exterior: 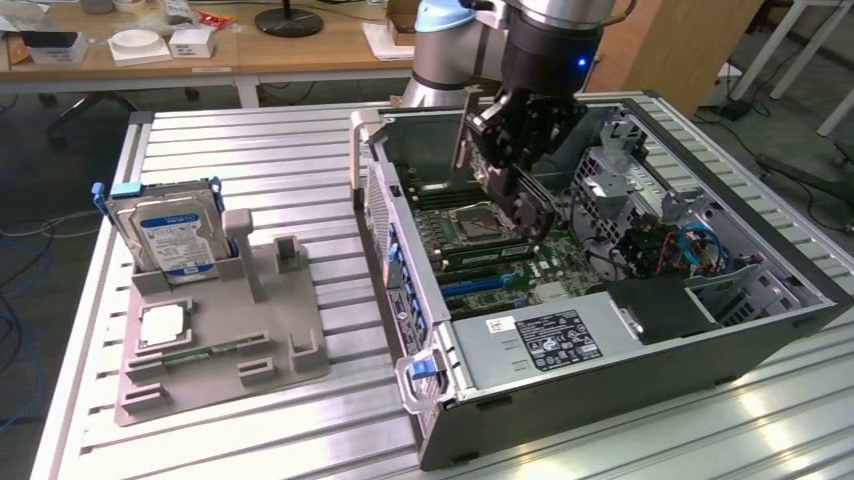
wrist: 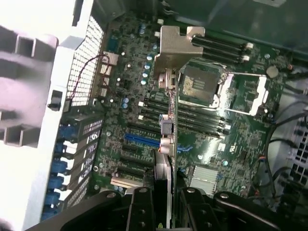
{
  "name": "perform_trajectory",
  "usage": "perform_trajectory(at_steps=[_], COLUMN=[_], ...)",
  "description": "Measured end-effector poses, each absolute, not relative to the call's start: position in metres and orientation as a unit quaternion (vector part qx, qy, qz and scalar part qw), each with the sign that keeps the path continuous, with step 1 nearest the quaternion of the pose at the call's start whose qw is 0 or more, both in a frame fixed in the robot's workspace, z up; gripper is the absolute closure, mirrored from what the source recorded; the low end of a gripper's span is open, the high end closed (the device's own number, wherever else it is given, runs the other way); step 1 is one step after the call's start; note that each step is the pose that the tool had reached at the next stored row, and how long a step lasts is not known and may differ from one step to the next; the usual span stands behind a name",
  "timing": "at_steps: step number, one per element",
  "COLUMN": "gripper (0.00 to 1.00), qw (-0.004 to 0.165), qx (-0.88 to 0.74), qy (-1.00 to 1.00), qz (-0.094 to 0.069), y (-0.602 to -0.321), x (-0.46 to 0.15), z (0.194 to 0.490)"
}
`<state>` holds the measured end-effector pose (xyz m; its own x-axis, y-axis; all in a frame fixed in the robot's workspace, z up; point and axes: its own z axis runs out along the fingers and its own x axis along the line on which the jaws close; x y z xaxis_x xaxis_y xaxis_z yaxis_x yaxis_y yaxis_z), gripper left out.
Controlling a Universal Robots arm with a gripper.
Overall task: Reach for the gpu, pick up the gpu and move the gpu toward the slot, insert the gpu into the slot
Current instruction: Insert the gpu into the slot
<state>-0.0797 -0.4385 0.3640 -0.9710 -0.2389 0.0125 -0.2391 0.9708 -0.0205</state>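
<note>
My gripper (exterior: 514, 165) hangs inside the open computer case (exterior: 400, 240), shut on the gpu (exterior: 529, 212). The gpu is a thin dark card held on edge above the motherboard. In the wrist view I see the gpu (wrist: 166, 130) edge-on. It runs from between my fingers (wrist: 142, 207) out to its silvery end bracket (wrist: 174, 50). The blue slot (wrist: 142, 141) lies on the motherboard just beside the card's edge. The card hovers above the board, near the memory slots and the blue slot (exterior: 474, 285). I cannot tell whether it touches anything.
A silver hard drive (exterior: 167, 232) with a blue-white label stands in a grey holder (exterior: 227, 340) on the slatted table (exterior: 267, 150), at the exterior view's left. Inside the case are the processor socket (wrist: 199, 86), a power supply (exterior: 561, 338), cables (exterior: 687, 250) and drive cages.
</note>
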Motion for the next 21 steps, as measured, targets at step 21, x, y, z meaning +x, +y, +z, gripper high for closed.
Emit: perform_trajectory(at_steps=[21], gripper=[0.74], qw=[0.003], qx=[0.302], qy=[-0.953], qz=[0.011], y=[-0.4385], x=[-0.0797], z=[0.3639])
